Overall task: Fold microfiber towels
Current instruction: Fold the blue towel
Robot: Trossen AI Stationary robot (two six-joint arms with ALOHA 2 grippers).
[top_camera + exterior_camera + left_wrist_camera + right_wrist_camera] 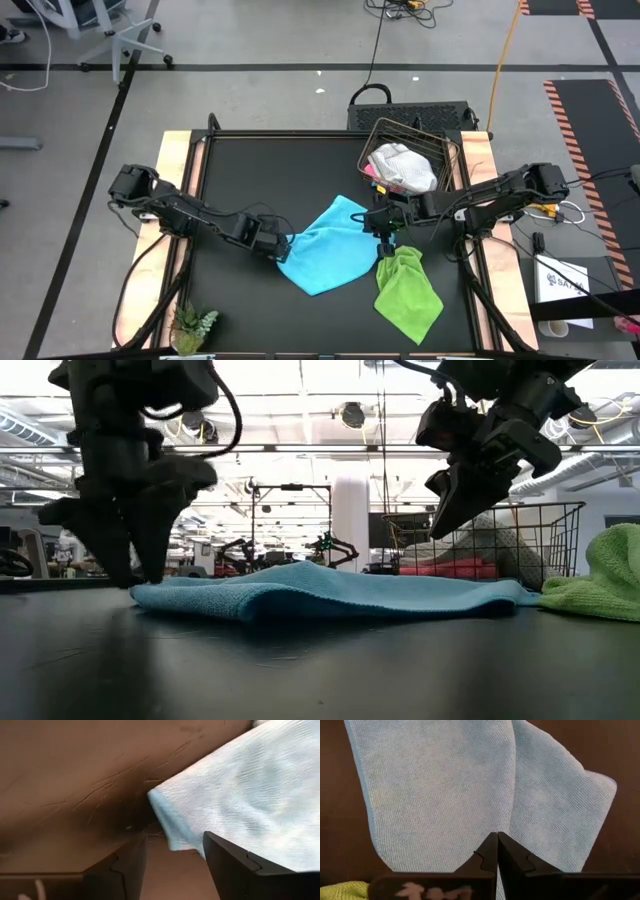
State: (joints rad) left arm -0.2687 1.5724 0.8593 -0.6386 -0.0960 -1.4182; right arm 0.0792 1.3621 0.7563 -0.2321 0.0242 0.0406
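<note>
Microfiber first: I see a light blue square microfiber towel (328, 248) lying in the middle of the black table (260, 170), folded over on itself with one flap overlapping the other and soft rumples along its upper layer. A lime green microfiber towel (407, 295) sits crumpled just beside it, toward my right arm. My left gripper (283, 248) is down at the blue towel's left corner, its jaws spread apart with the corner lying between them on the table, nothing clamped. My right gripper (386, 240) hangs above the blue towel's right edge, jaws pressed together and empty. At the table's far right corner, a dark wire basket (440, 150) holds a bundled white-grey towel (402, 166) with a pink towel (371, 172) showing beneath it.
</note>
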